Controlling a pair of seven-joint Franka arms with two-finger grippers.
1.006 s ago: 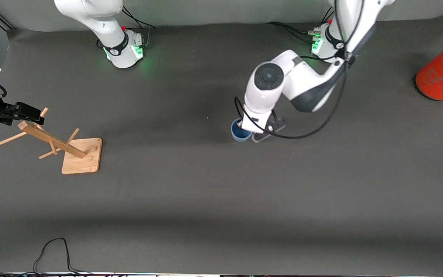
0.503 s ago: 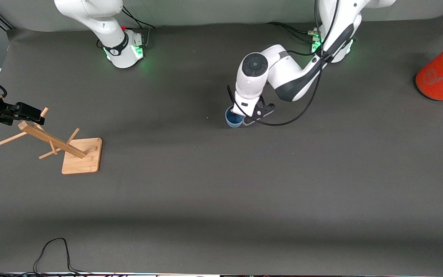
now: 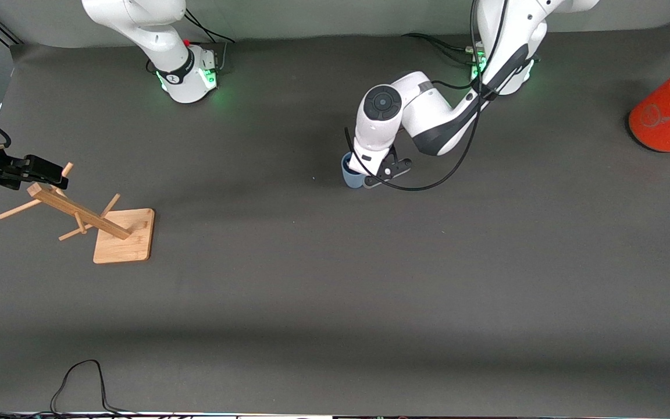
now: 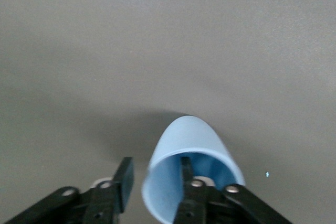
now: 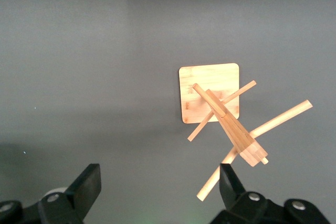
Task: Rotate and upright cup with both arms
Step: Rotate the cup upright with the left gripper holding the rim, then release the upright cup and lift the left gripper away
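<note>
The pale blue cup [image 3: 350, 173] stands on the dark mat near the table's middle, under the left arm's hand. In the left wrist view the cup [image 4: 193, 139] opens toward the camera. My left gripper [image 4: 155, 176] straddles its wall: one finger [image 4: 185, 171] is inside the cup, the other [image 4: 125, 178] outside. A thin gap shows between the wall and each finger, so the jaws are open. In the front view the left gripper [image 3: 364, 174] is mostly hidden by its own hand. My right gripper [image 3: 50, 173] waits open and empty over the wooden rack's top [image 5: 247, 148].
A wooden peg rack [image 3: 123, 234] on a square base stands toward the right arm's end of the table. A large red-orange cylinder with a grey lid [image 3: 669, 116] stands at the left arm's end. A black cable [image 3: 79, 372] lies at the edge nearest the front camera.
My left gripper and the cup have moved toward the robots' bases and a little toward the right arm's end. The cup now shows more of its side. The right arm has not moved.
</note>
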